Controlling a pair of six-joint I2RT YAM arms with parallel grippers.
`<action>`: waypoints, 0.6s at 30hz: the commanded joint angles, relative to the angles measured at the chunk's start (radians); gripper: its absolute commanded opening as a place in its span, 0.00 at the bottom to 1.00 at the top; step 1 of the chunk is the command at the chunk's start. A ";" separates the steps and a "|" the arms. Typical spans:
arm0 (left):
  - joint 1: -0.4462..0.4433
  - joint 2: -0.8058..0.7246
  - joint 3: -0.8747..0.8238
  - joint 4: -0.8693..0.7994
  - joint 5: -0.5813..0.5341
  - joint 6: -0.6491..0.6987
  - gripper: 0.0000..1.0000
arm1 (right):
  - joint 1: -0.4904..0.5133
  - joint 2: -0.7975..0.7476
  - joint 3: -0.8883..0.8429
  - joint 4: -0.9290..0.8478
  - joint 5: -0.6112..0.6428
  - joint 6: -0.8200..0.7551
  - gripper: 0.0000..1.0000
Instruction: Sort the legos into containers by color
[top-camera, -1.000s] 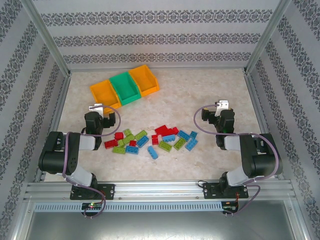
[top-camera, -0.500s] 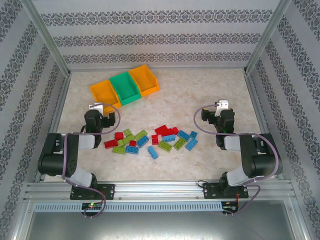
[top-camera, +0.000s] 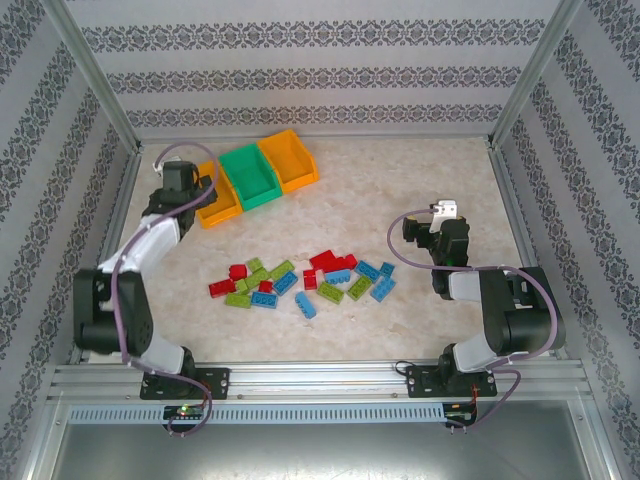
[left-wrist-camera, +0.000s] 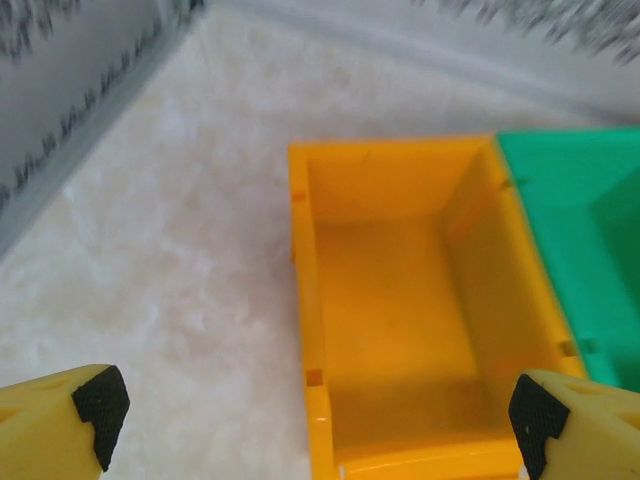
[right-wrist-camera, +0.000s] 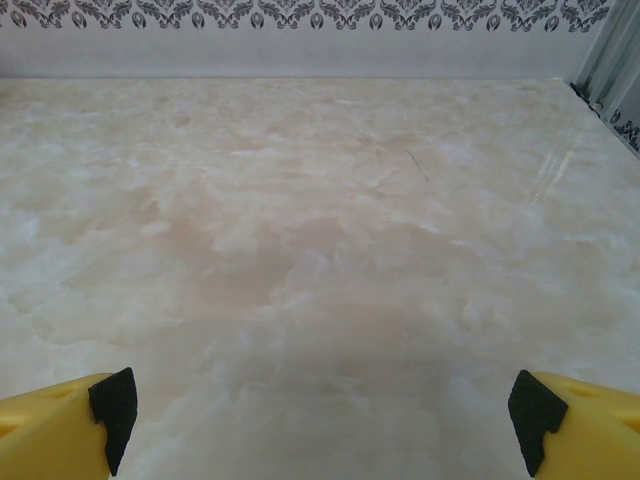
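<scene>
Got the legos (top-camera: 300, 278) lying loose in a scatter across the middle of the table (top-camera: 420, 170), reds, blues and lime greens all mixed up, many of them touching or just beside a neighbour. Can't get a solid count per color from the top view, so not trying.

Found the containers (top-camera: 262, 168) well apart from that scatter, up at the far left, lined up in a slanted row and packed wall to wall: left orange bin (top-camera: 222, 202), green bin (top-camera: 248, 180), right orange bin (top-camera: 290, 162).

Moving outward: spotted the left arm (top-camera: 150, 240) stretched out toward the far left corner, ending right over the left side of the left orange bin. Looking down from the left wrist view, seeing straight into that bin, plain orange floor and walls, with the green one pressed against its right side. Left gripper (left-wrist-camera: 315, 410) spread wide, black pads (left-wrist-camera: 100, 400) sitting at the two bottom corners, pinching nothing.

Over on the other side, found the right arm (top-camera: 500, 300) folded up near the right edge, close to the blue bricks at the scatter's right end but not touching them. Right gripper (right-wrist-camera: 323, 415) also spread wide, holding nothing, hanging over bare marbled table and facing the patterned back wall (right-wrist-camera: 300, 12).
</scene>
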 joint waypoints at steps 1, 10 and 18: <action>0.036 0.103 0.130 -0.280 0.036 -0.114 0.99 | -0.012 -0.003 0.013 0.023 0.003 0.012 0.97; 0.081 0.294 0.284 -0.347 0.131 -0.128 0.96 | 0.019 -0.154 0.365 -0.767 0.026 0.073 0.89; 0.098 0.403 0.355 -0.351 0.232 -0.126 0.59 | 0.103 -0.201 0.403 -0.978 0.032 0.187 0.90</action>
